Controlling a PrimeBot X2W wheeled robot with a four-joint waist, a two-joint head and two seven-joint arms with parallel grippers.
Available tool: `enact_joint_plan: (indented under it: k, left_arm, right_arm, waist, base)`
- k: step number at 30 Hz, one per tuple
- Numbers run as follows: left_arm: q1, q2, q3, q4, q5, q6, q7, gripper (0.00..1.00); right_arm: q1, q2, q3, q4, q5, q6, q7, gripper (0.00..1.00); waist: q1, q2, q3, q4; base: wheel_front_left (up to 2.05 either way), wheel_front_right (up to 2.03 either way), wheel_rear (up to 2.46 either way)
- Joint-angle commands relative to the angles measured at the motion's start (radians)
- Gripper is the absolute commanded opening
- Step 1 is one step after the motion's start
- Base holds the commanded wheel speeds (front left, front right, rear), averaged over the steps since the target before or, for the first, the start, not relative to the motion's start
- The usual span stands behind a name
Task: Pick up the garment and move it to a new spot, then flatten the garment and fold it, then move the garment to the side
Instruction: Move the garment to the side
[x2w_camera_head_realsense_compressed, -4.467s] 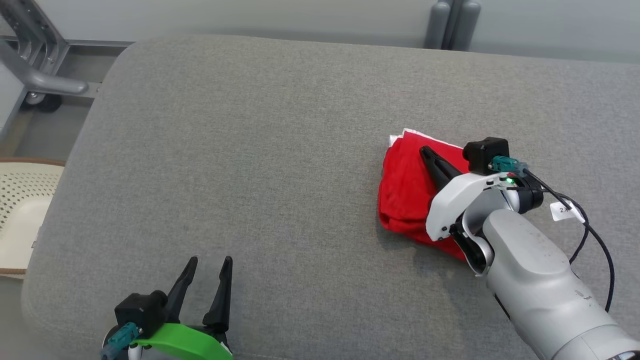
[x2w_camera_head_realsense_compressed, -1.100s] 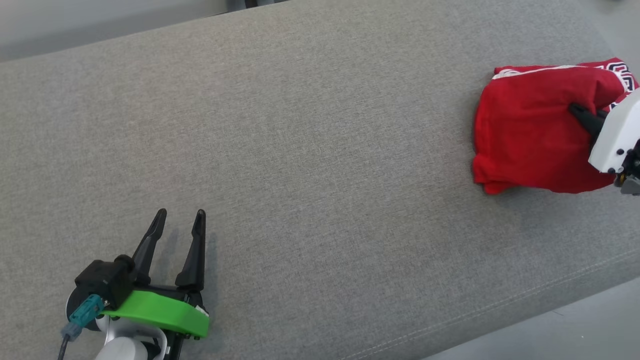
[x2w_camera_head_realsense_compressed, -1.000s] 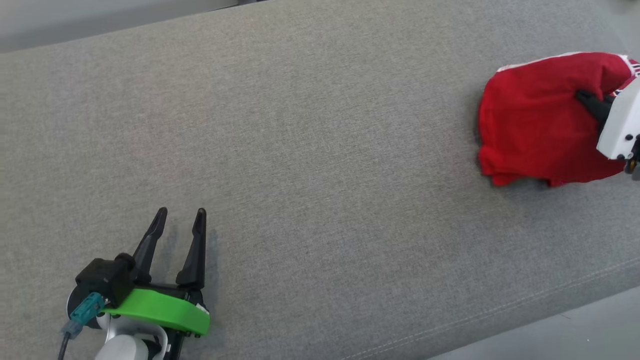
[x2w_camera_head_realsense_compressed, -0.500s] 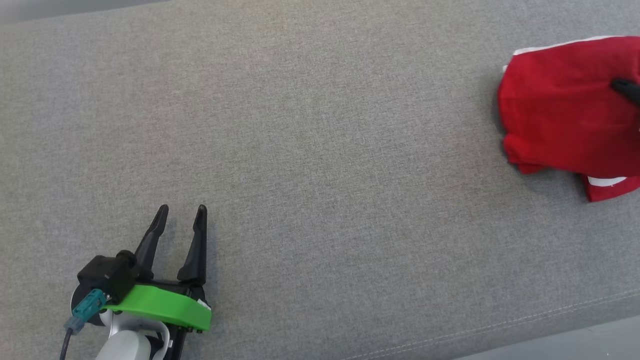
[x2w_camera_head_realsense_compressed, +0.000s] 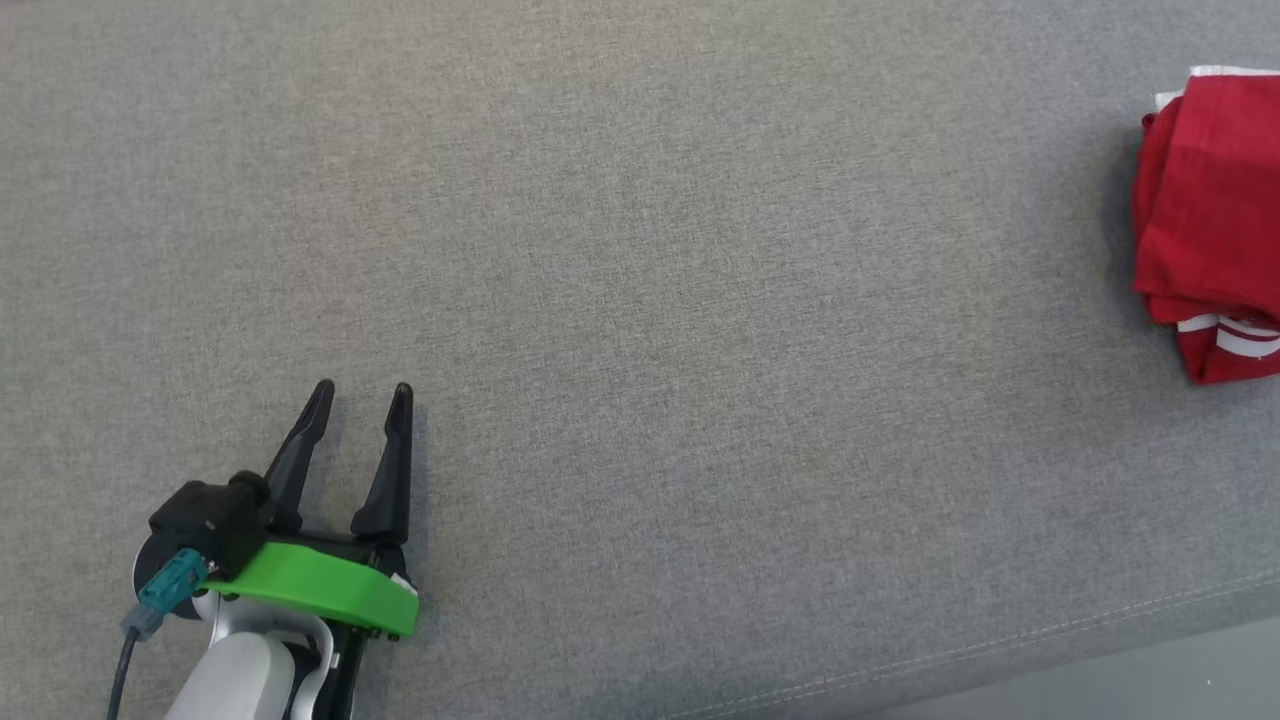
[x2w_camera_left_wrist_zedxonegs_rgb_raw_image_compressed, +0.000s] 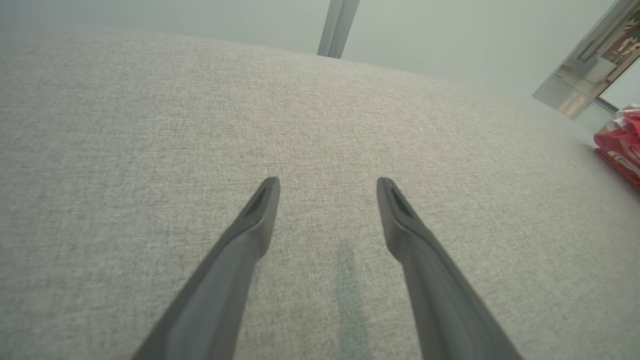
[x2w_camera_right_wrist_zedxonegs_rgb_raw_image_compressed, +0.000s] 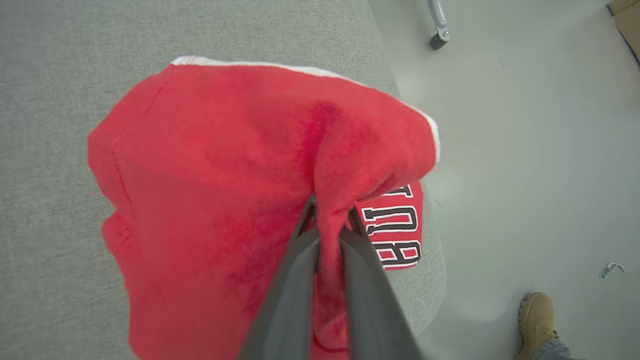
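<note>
The garment (x2w_camera_head_realsense_compressed: 1210, 220) is red with white trim and black-and-white lettering; it sits bunched at the head view's far right edge, on the grey cushion (x2w_camera_head_realsense_compressed: 650, 300). In the right wrist view my right gripper (x2w_camera_right_wrist_zedxonegs_rgb_raw_image_compressed: 327, 212) is shut on a pinched fold of the garment (x2w_camera_right_wrist_zedxonegs_rgb_raw_image_compressed: 240, 165), lifting it near the cushion's end. A corner of the garment (x2w_camera_left_wrist_zedxonegs_rgb_raw_image_compressed: 620, 150) also lies at the right of the left wrist view. My left gripper (x2w_camera_head_realsense_compressed: 360, 398), with its green collar, stands open over bare cushion at the lower left, and the left wrist view shows the left gripper (x2w_camera_left_wrist_zedxonegs_rgb_raw_image_compressed: 327, 187) with nothing between its fingers.
The cushion's front seam and edge (x2w_camera_head_realsense_compressed: 1050, 645) run along the lower right of the head view. Past the cushion's end lies grey floor (x2w_camera_right_wrist_zedxonegs_rgb_raw_image_compressed: 525, 125), with a person's tan boot (x2w_camera_right_wrist_zedxonegs_rgb_raw_image_compressed: 537, 312) and a caster leg (x2w_camera_right_wrist_zedxonegs_rgb_raw_image_compressed: 437, 25). A metal post (x2w_camera_left_wrist_zedxonegs_rgb_raw_image_compressed: 340, 25) stands behind the cushion.
The head camera has turned, so the whole picture has shifted. The garment, held by my right gripper, has slid toward the right edge and that gripper has left the head view. The left gripper has moved sideways and a little lower.
</note>
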Motion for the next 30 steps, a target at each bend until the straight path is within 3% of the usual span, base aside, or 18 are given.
enact_joint_plan:
  k: [1, 9, 10, 12, 13, 14, 23, 30]
  left_arm:
    - [-0.02, 0.007, -0.003, -0.004, 0.008, -0.004, 0.002, 1.0]
    - [-0.054, 0.016, -0.014, -0.01, 0.014, -0.006, 0.02, 1.0]
    - [-0.057, 0.017, -0.015, -0.013, 0.015, -0.004, 0.023, 1.0]
    - [-0.059, 0.019, -0.015, -0.018, 0.015, 0.001, 0.025, 1.0]
    - [-0.059, 0.02, -0.014, -0.02, 0.015, 0.003, 0.026, 1.0]
    - [-0.059, 0.022, -0.014, -0.021, 0.014, 0.003, 0.026, 1.0]
    - [-0.047, 0.025, -0.012, -0.015, 0.003, 0.011, 0.021, 1.0]
    - [-0.008, 0.019, 0.0, -0.007, -0.006, 0.02, 0.005, 1.0]
  right_arm:
    - [0.01, 0.001, 0.001, 0.022, -0.027, 0.0, -0.052, 0.0]
    - [-0.034, 0.016, 0.021, 0.173, -0.176, 0.0, -0.302, 0.0]
    - [-0.042, 0.016, 0.017, 0.193, -0.194, 0.0, -0.321, 0.18]
    - [-0.052, 0.02, 0.021, 0.229, -0.219, 0.0, -0.346, 0.43]
    - [-0.062, 0.019, 0.013, 0.244, -0.234, 0.0, -0.361, 0.89]
    - [-0.068, 0.017, 0.003, 0.26, -0.25, 0.0, -0.37, 1.0]
    - [-0.058, 0.024, -0.049, 0.324, -0.343, 0.0, -0.422, 1.0]
    - [-0.062, 0.067, -0.053, 0.257, -0.305, -0.001, -0.616, 1.0]
  waist:
    - [0.0, -0.0001, 0.02, 0.01]
    - [0.0, -0.0001, 0.076, 0.041]
    - [0.0, -0.0001, 0.082, 0.045]
    - [0.0, -0.0001, 0.091, 0.05]
    - [0.0, -0.0001, 0.094, 0.052]
    - [0.0, -0.0001, 0.096, 0.053]
    - [0.0, -0.0001, 0.07, 0.051]
    - [0.0, -0.0001, -0.015, 0.051]
  base:
    - [0.0, 0.0, 0.0]
    - [0.0, 0.0, 0.0]
    - [0.0, 0.0, 0.0]
    - [0.0, 0.0, 0.0]
    - [0.0, 0.0, 0.0]
    - [0.0, 0.0, 0.0]
    - [0.0, 0.0, 0.0]
    - [0.0, 0.0, 0.0]
